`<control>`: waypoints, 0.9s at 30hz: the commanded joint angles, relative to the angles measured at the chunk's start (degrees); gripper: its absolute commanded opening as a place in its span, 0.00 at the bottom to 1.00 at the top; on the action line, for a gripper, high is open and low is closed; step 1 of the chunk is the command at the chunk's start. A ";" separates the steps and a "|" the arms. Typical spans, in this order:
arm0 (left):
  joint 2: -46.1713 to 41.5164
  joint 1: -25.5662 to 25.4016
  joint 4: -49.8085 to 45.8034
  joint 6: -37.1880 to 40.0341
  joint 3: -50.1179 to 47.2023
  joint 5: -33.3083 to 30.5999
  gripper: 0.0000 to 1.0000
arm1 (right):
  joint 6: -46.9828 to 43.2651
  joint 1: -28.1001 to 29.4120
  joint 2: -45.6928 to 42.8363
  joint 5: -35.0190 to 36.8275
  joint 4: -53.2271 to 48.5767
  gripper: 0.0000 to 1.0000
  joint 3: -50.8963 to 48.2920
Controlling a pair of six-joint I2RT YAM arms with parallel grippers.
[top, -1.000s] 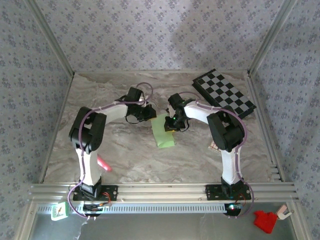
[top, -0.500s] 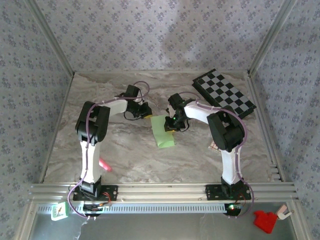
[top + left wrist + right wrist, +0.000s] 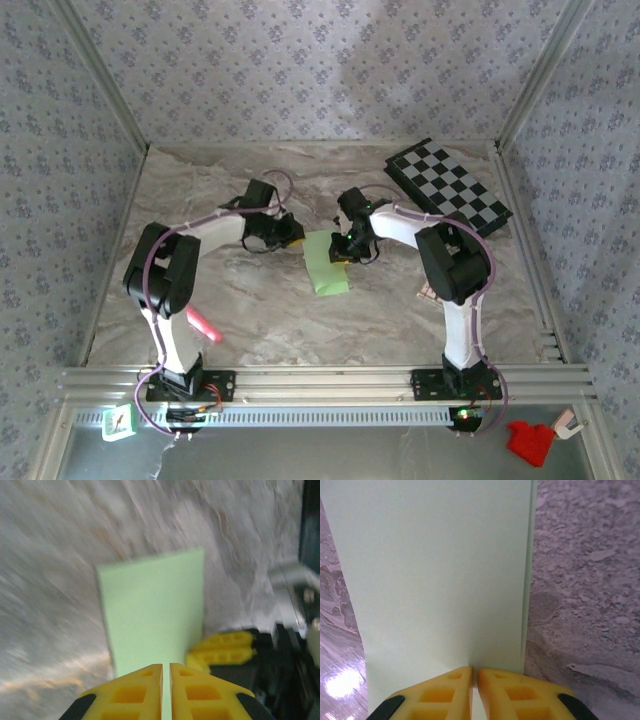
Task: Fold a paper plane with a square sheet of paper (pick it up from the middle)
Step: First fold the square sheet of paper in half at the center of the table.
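Observation:
The square sheet of paper [image 3: 326, 268] lies on the marble table as a pale green folded oblong; a paper plane is out of view. My right gripper [image 3: 340, 250] is shut on the middle of the sheet's right edge. In the right wrist view the sheet [image 3: 435, 570] runs into the closed tips of that gripper [image 3: 475, 670], with a second layer edging out on the right. My left gripper [image 3: 295, 232] hovers nearly shut near the sheet's far left corner. In the blurred left wrist view its tips [image 3: 166, 667] point over the sheet [image 3: 152, 610], beside the right gripper's yellow fingers [image 3: 225, 647].
A black-and-grey chequered board [image 3: 450, 188] lies at the back right. A pink marker [image 3: 205, 325] rests by the left arm's base. A small object [image 3: 425, 292] sits beside the right arm. Patterned walls close in three sides.
The left arm's elbow has swung left and toward the near edge, and its gripper has shifted slightly left. The right arm and the sheet have stayed put.

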 commanded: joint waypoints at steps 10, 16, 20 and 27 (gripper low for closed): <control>2.48 -6.77 2.07 -9.06 -3.46 3.68 0.12 | 5.61 0.88 6.28 8.88 -4.13 0.17 -6.82; 4.54 -6.72 -3.67 -6.05 -2.60 1.51 0.11 | 5.66 0.98 6.27 9.24 -4.22 0.17 -6.82; 4.48 -6.78 -7.90 -3.22 -3.27 -0.39 0.11 | 5.44 0.88 6.27 9.65 -4.40 0.17 -6.82; 2.38 -6.20 -18.19 3.93 -4.70 -6.94 0.10 | 5.26 0.92 6.10 10.20 -4.56 0.17 -6.82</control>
